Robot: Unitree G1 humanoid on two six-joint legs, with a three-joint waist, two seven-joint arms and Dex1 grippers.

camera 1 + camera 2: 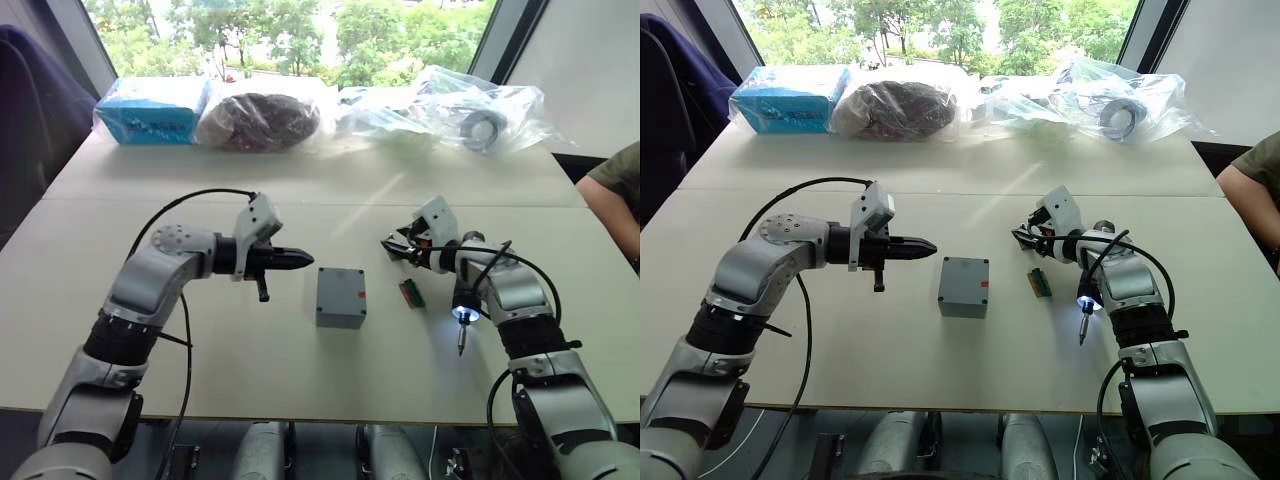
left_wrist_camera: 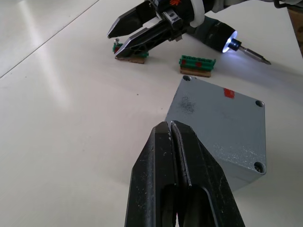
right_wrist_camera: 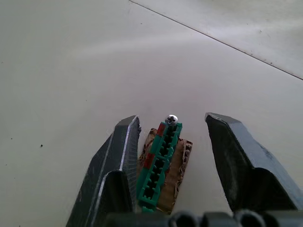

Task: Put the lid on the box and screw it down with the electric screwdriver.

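Observation:
The grey box (image 1: 338, 312) stands mid-table, and the lid (image 2: 222, 118) lies flat on top of it with screw holes in its corners and a small red mark near one edge. My left gripper (image 1: 300, 260) hovers just left of the box, shut and empty, its tips (image 2: 168, 125) aimed at the lid. My right gripper (image 1: 390, 245) is to the right of the box, open, its fingers (image 3: 125, 137) straddling a green connector (image 3: 158, 163) with a screw at its end. The electric screwdriver (image 1: 464, 300) hangs at my right wrist, light on, bit pointing down at the table.
A second green connector (image 1: 411, 292) lies between the box and the screwdriver. A blue packet (image 1: 150, 112) and clear plastic bags (image 1: 470, 115) line the far edge of the table. A person's arm (image 1: 612, 190) shows at the right edge.

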